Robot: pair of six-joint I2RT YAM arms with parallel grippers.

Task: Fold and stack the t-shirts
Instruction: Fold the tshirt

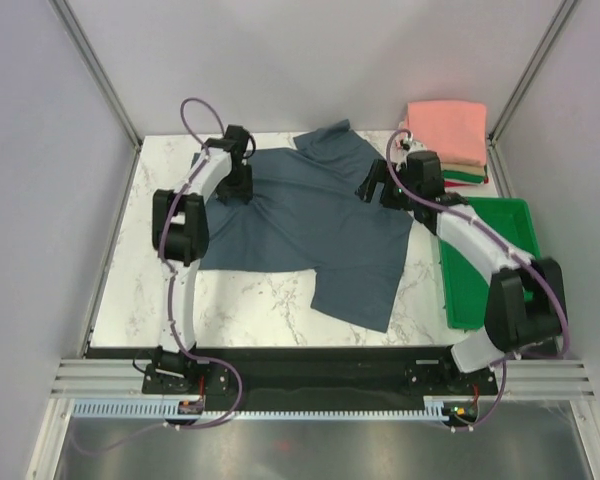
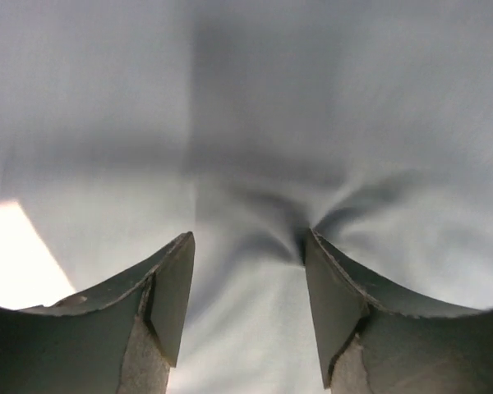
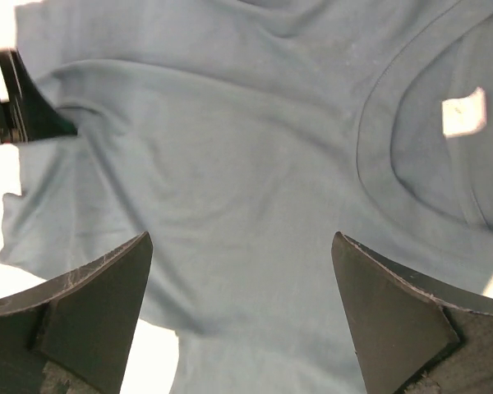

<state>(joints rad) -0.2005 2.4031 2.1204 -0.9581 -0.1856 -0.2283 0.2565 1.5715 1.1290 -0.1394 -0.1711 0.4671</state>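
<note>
Where the slate blue-grey t-shirt [image 1: 310, 220] lies: spread open on the worktop [image 1: 250, 310], covering most of its middle, between the two arms.
Long axis: runs left to right across the worktop, a little skewed.
Heading: collar [image 3: 378, 164] toward the right side, hem toward the left; one sleeve points to the far edge, the other to the near edge.
Cloth state: mostly flat, with soft creases around the left arm's contact spot.
Left tool [image 2: 246, 242]: down on the far-left part of the shirt, jaws fairly wide, tips pressed into the cloth with a small pucker between them; nothing lifted.
Right tool [image 3: 242, 238]: jaws at their widest, holding nothing, hanging over the chest area just beside the collar.
Folded stack: far right corner, a salmon-pink shirt [image 1: 445, 125] on top, then a tan shirt [image 1: 465, 160], with green and red edges beneath.
Green plastic tray [image 1: 500, 215]: at the right edge, just near of the stack.
Surface: white marble-patterned worktop with a dark strip along the near edge.
Room: plain pale walls, with metal frame posts rising at the far corners.
</note>
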